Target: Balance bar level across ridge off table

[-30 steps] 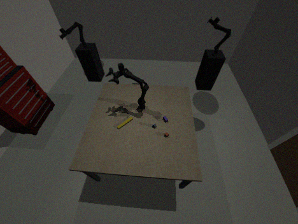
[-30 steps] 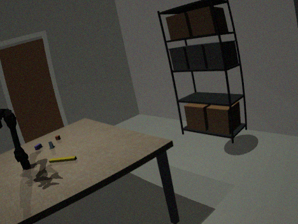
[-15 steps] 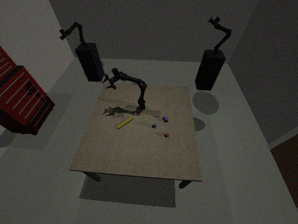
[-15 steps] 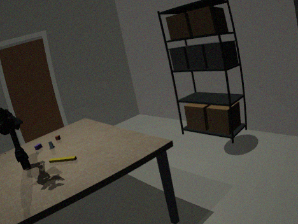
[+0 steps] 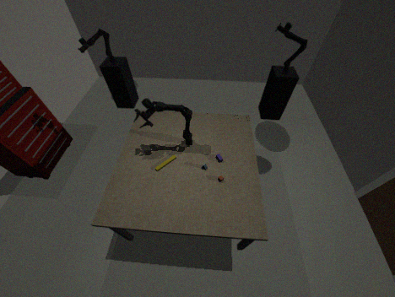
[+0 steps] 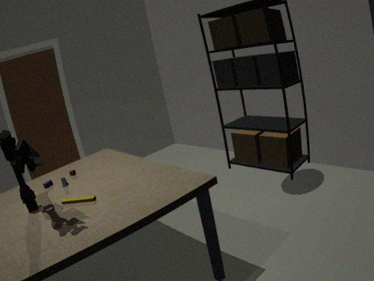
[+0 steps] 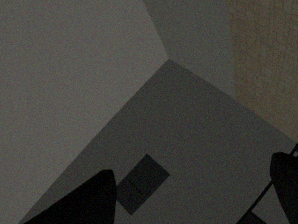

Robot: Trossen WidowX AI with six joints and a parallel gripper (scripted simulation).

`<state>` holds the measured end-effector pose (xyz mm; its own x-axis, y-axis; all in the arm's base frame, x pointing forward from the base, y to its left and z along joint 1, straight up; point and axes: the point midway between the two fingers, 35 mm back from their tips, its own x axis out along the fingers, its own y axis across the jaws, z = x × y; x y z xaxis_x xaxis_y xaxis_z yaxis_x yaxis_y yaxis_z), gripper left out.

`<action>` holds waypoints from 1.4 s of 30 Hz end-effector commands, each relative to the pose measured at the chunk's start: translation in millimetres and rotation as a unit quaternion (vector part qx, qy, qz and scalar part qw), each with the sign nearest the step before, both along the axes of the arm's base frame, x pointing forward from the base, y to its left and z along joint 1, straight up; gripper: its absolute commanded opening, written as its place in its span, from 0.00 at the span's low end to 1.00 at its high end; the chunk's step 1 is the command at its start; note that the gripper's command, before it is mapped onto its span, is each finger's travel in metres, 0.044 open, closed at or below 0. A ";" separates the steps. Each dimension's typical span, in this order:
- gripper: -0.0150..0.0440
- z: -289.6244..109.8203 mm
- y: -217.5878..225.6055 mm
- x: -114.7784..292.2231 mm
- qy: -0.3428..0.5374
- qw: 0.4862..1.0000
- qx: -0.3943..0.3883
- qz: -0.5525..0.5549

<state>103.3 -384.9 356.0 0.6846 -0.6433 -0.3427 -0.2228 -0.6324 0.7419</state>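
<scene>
The yellow bar [image 5: 165, 163] [image 6: 78, 199] lies flat on the wooden table [image 5: 177, 211] [image 6: 140, 187], left of centre. A small blue ridge piece [image 5: 204, 167] [image 6: 64, 182] stands on the table to the bar's right, apart from it. My gripper [image 5: 141, 118] [image 6: 33, 159] [image 7: 196, 173] is open and empty. It hangs high in the air over the table's far left edge, well away from the bar. The wrist view shows only floor, wall and a strip of table, with neither the bar nor the ridge.
A purple block [image 5: 219, 157] [image 6: 48, 184] and an orange cube [image 5: 220, 179] [image 6: 72, 172] lie near the ridge. Two dark pedestals with arms [image 5: 119, 80] [image 5: 278, 90] stand behind the table. A red cabinet [image 5: 25, 131] is at the left, a shelf rack [image 6: 260, 88] across the room.
</scene>
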 end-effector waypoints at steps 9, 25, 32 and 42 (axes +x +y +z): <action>0.79 -50.2 4.9 50.3 0.136 0.986 -0.017 0.094; 0.79 -119.0 38.2 114.6 0.322 0.904 -0.060 0.274; 0.79 -146.3 60.8 137.7 0.390 0.842 -0.086 0.363; 0.79 -182.5 98.5 162.7 0.472 0.717 -0.128 0.496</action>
<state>261.0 -295.0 180.0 0.4266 -0.1446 -0.8928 0.8998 -0.0324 0.4351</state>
